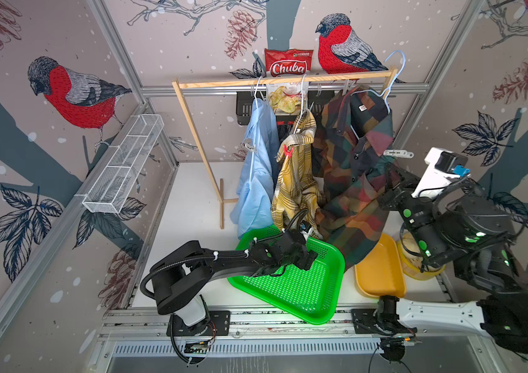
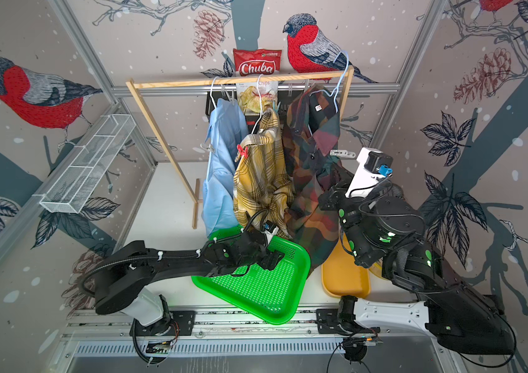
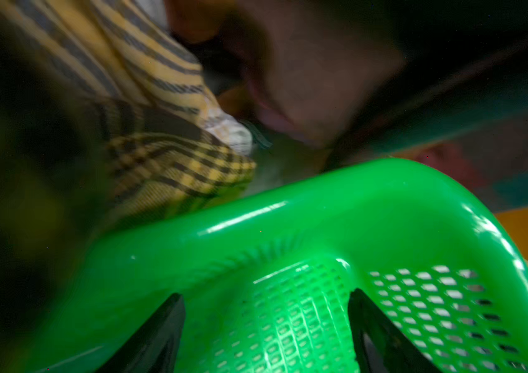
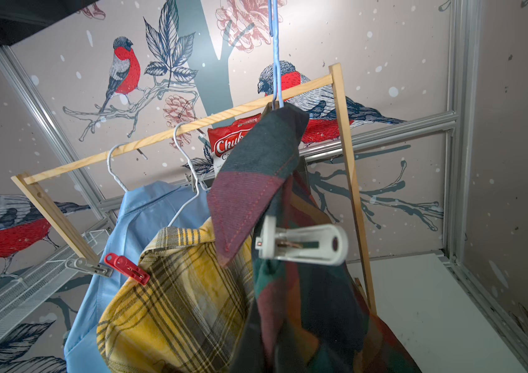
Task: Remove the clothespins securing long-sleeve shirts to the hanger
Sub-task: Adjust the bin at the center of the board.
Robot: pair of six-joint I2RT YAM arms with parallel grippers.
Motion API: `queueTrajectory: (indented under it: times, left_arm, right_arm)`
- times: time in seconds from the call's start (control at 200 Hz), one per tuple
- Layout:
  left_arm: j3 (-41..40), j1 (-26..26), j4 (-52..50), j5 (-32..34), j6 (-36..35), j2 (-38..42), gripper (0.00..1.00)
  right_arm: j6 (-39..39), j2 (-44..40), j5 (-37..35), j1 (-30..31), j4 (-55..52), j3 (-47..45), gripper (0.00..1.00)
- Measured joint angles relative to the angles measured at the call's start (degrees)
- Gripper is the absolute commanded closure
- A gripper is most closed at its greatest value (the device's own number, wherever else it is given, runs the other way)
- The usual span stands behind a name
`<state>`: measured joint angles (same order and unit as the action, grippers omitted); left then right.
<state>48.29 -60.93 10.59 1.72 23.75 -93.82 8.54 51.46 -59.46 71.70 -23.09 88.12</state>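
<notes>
1. Over the green basket (image 3: 321, 210), left gripper (image 3: 267, 329) hangs wide open, nothing in it.
2. Right gripper (image 1: 394, 171) is closed, right by the dark plaid shirt (image 4: 304, 306).
3. White clothespin (image 4: 301, 243) sits clipped on that shirt, red clothespin (image 4: 127, 265) on the yellow plaid shirt (image 4: 175, 306).

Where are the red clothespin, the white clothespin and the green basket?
red clothespin (image 4: 127, 265): right wrist view, middle of its body.
white clothespin (image 4: 301, 243): right wrist view, middle of its body.
green basket (image 1: 301, 290): a top view, bare mesh floor.

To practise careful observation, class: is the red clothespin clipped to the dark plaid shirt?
No: in the right wrist view the red clothespin bites the edge of the yellow plaid shirt.
</notes>
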Motion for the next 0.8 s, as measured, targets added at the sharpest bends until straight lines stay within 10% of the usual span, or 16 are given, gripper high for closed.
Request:
queueTrajectory:
  times: [0.8]
  left_arm:
    - [15.7, 6.0, -0.1, 2.6, -1.8, -11.2, 0.21]
  right_arm:
    - [-11.4, 9.1, 1.6, 0.1, 0.7, 22.6, 1.00]
